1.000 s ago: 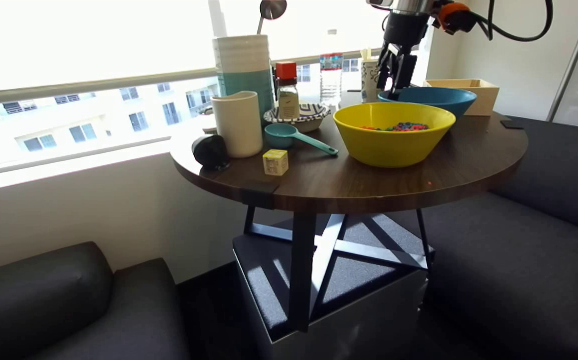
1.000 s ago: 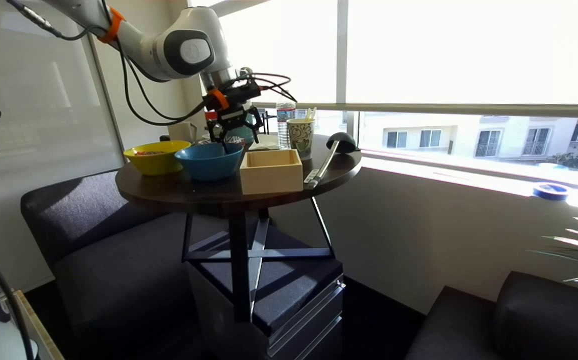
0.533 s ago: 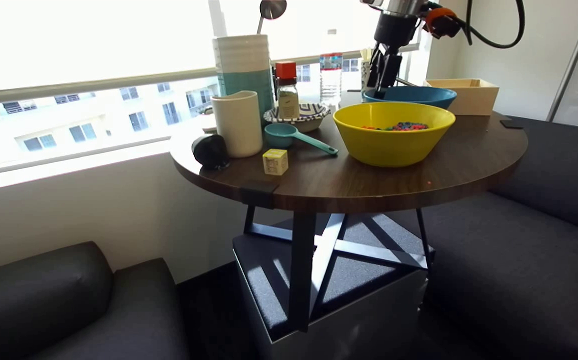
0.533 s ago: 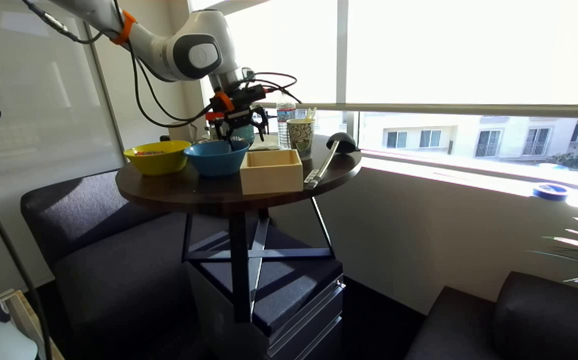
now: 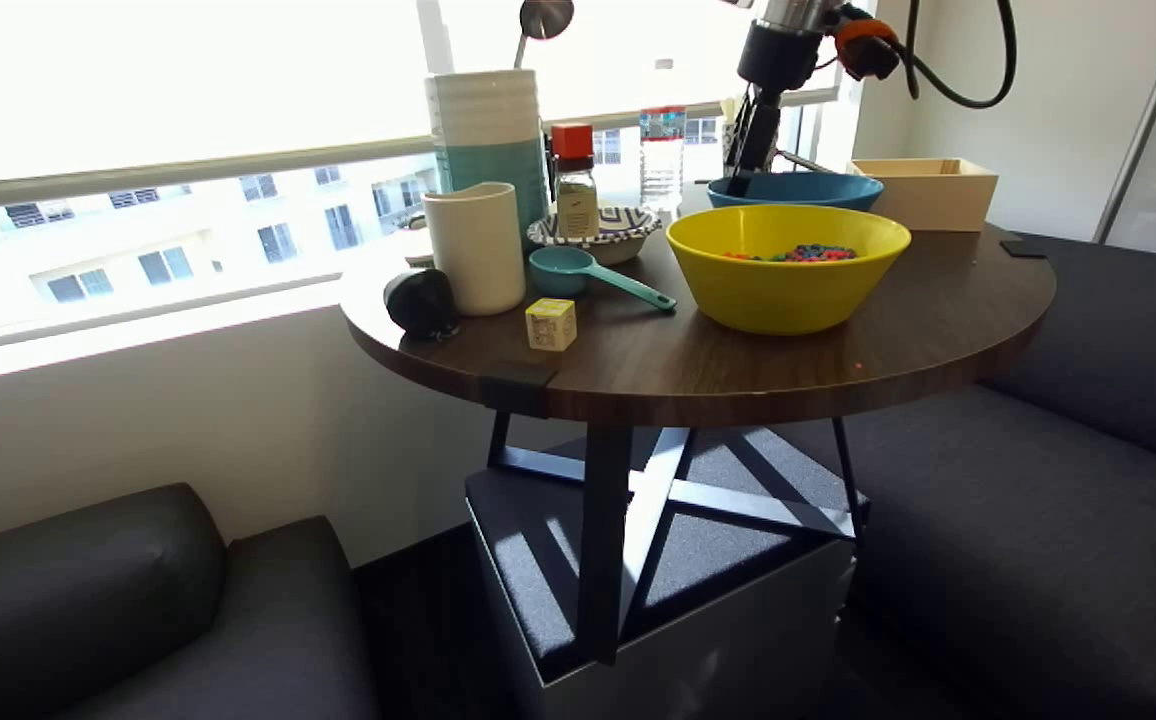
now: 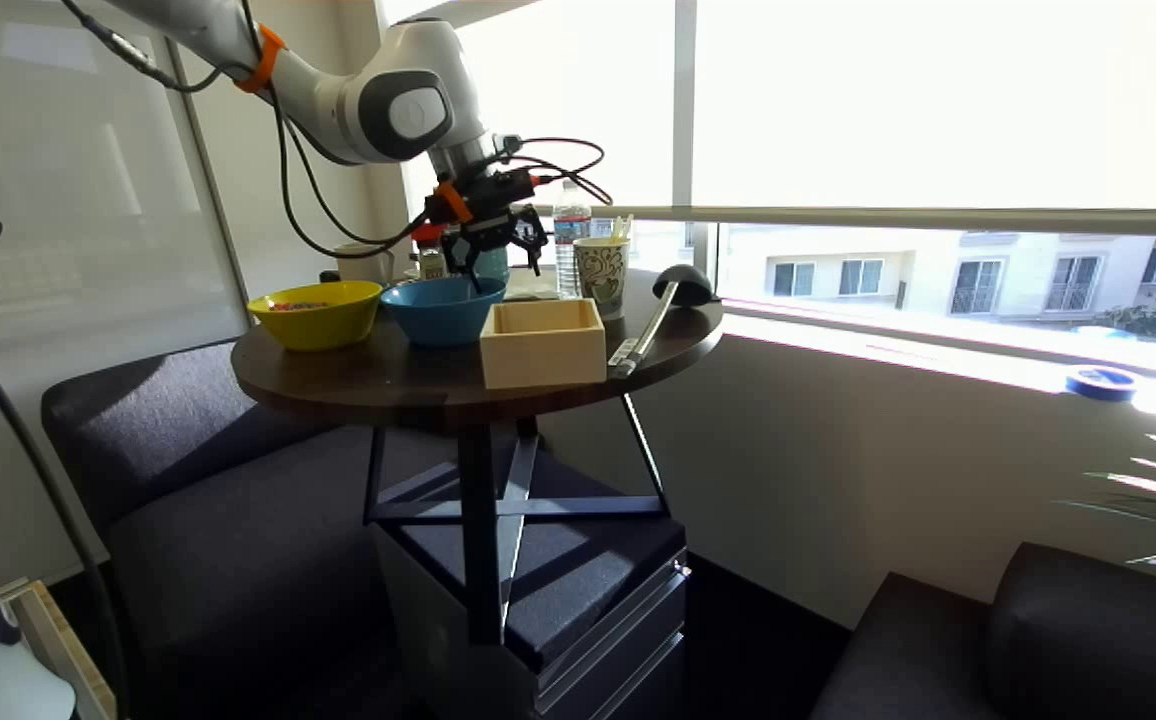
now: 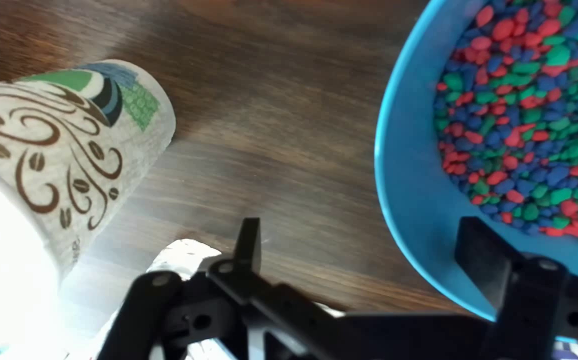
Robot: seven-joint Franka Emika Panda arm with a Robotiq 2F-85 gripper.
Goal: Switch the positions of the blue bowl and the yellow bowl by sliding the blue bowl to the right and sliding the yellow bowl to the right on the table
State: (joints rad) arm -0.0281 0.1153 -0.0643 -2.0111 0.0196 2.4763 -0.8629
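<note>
The blue bowl [image 5: 828,187] stands on the round table [image 5: 638,375], behind the yellow bowl [image 5: 778,295] in that exterior view. In an exterior view the blue bowl [image 6: 443,318] is right of the yellow bowl [image 6: 323,330]. Both hold colored pebbles. My gripper [image 6: 506,280] is open at the blue bowl's rim. In the wrist view the gripper [image 7: 361,220] has one finger inside the blue bowl [image 7: 411,180], near its wall, and the other outside over the table [image 7: 269,125]. Whether the inner finger touches the wall cannot be told. The yellow bowl is out of the wrist view.
A wooden box [image 6: 543,350] stands close beside the blue bowl. A patterned paper cup [image 6: 598,280], a ladle [image 6: 650,330] and a water bottle [image 5: 661,150] are near. A teal scoop [image 5: 560,275], mug [image 5: 478,250] and small cube [image 5: 551,325] lie nearer that camera.
The blue bowl and the gripper have moved together, leftward in an exterior view, and rightward and slightly back in an exterior view. The yellow bowl has not moved.
</note>
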